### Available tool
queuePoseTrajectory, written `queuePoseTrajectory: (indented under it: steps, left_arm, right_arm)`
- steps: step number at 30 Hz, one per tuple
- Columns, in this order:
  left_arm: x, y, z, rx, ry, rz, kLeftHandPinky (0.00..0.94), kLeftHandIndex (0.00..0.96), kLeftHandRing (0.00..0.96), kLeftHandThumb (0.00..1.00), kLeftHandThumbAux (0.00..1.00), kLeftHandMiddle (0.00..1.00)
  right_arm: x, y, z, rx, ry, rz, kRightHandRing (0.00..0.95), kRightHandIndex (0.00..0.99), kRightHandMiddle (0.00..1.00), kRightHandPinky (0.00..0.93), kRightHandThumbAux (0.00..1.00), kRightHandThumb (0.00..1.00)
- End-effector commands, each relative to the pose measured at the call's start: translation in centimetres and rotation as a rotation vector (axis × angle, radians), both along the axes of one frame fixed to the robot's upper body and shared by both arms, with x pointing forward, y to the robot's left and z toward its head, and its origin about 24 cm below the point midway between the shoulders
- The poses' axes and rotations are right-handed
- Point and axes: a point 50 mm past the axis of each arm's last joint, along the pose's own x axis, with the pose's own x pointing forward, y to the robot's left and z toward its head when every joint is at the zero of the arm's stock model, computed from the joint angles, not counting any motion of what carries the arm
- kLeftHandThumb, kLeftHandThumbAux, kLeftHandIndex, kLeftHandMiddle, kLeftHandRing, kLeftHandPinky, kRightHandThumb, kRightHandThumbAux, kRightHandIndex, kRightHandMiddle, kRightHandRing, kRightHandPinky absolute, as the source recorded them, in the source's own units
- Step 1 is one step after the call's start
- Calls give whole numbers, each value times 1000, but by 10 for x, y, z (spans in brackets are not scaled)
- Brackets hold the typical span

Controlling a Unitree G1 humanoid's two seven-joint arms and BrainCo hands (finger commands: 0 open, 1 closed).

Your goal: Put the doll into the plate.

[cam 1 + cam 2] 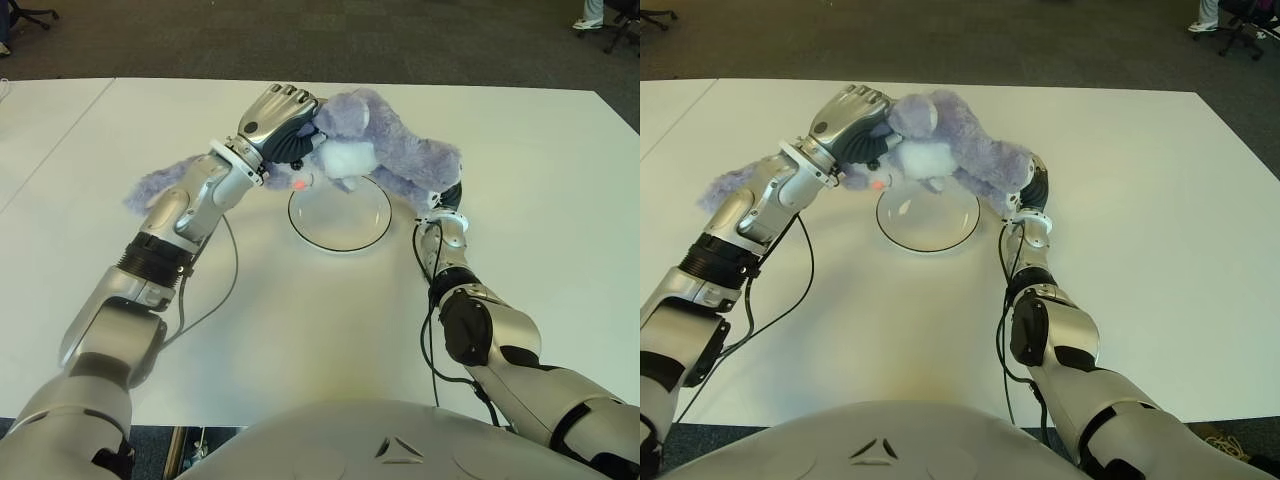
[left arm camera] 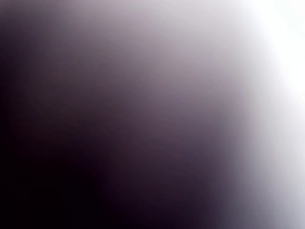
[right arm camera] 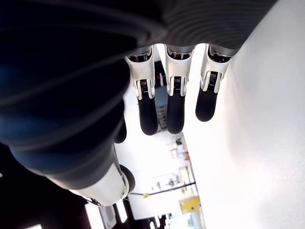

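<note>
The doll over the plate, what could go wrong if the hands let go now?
The purple doll is wider than the plate below it; one limb trails behind the left forearm, so dropped here it would likely drape over the rim. The left hand grips only the head end, while the right hand shows under the other end with fingers straight, so that end may slip first.

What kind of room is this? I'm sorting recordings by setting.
Probably an office or lab: a large white table, dark carpet beyond it, and wheeled office chair bases at the far edges.
</note>
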Motion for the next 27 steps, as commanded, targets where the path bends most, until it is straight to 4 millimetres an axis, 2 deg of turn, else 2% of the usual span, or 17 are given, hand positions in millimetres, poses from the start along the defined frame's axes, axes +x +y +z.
queuePoseTrajectory:
  steps: [1,4,7,10,19,27]
  left_arm:
    - [-2,-2,-23,-16,79,2,846,440,857,743,696,879]
    - [-1,-2,-31,-34,107,6,810,441,847,744,695,861]
    - [3,-4,-42,-54,115,16,822,441,849,746,695,856]
    - [4,-6,-43,-57,95,22,873,439,880,743,696,915]
    - [15,-14,-65,-65,103,55,872,438,906,740,698,975]
    - [18,-19,-76,-93,125,59,878,437,921,740,698,998]
  right_arm:
    - [-89,15,-106,154,498,-18,212,280,234,203,867,475]
    - [-89,15,-106,157,497,-20,215,279,236,207,866,479]
    - [-89,15,-106,159,494,-22,219,277,238,218,866,478]
    - [-90,15,-106,159,491,-22,221,273,239,214,865,467]
    - [-90,15,-106,168,491,-28,225,274,243,224,865,465]
    - [-90,15,-106,176,489,-30,226,276,241,224,864,466]
